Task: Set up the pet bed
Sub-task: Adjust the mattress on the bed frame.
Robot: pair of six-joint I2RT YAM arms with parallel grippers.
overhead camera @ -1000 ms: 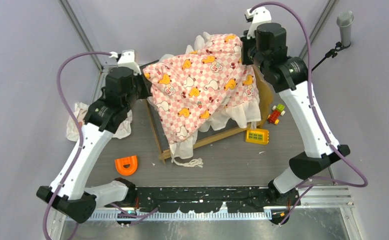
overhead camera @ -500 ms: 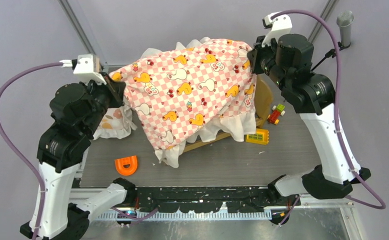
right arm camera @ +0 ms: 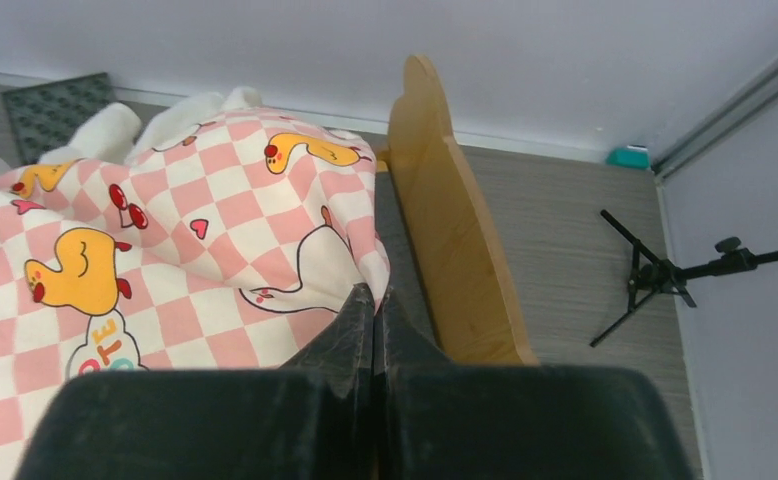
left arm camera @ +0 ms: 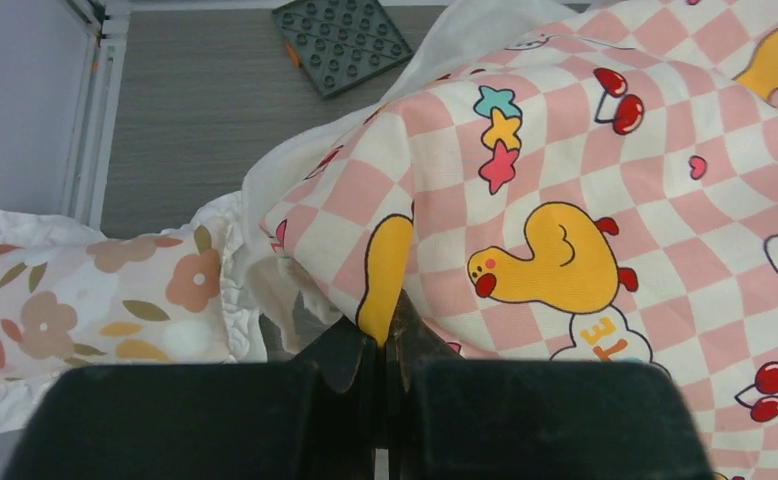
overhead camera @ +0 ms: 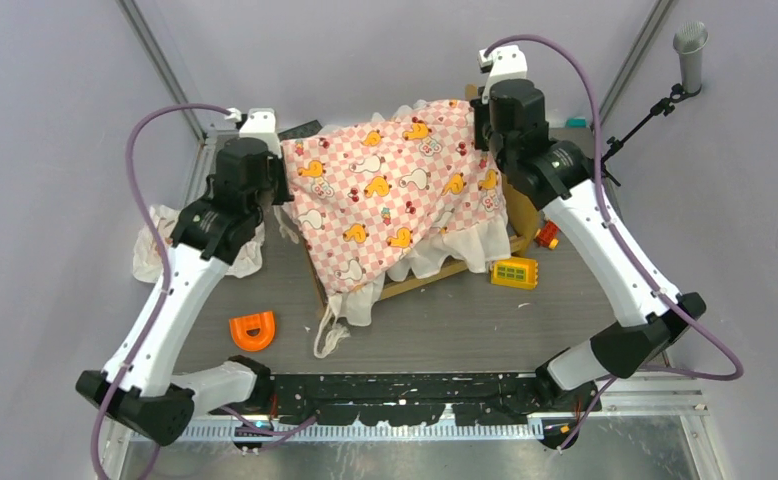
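The sheet (overhead camera: pixel 395 200) is pink-and-white check, printed with yellow ducks, white geese, red cherries and small coloured stars, and edged with a white ruffle. The pet bed (right arm camera: pixel 445 250) is tan wood, with a dark grey panel showing beside the headboard. The pillow (left arm camera: pixel 95 300) is cream with peach and orange flowers, olive leaves and a white frill. The bench (overhead camera: pixel 445 330) is grey wood-grain. On it are an orange horseshoe piece (overhead camera: pixel 252 329), a yellow block (overhead camera: pixel 515 272), a red toy (overhead camera: pixel 547 235) and a dark grey studded plate (left arm camera: pixel 343 40). The left hand (left arm camera: pixel 383 325) and right hand (right arm camera: pixel 373 300) are black. The arms (overhead camera: pixel 605 250) are white with black joints.
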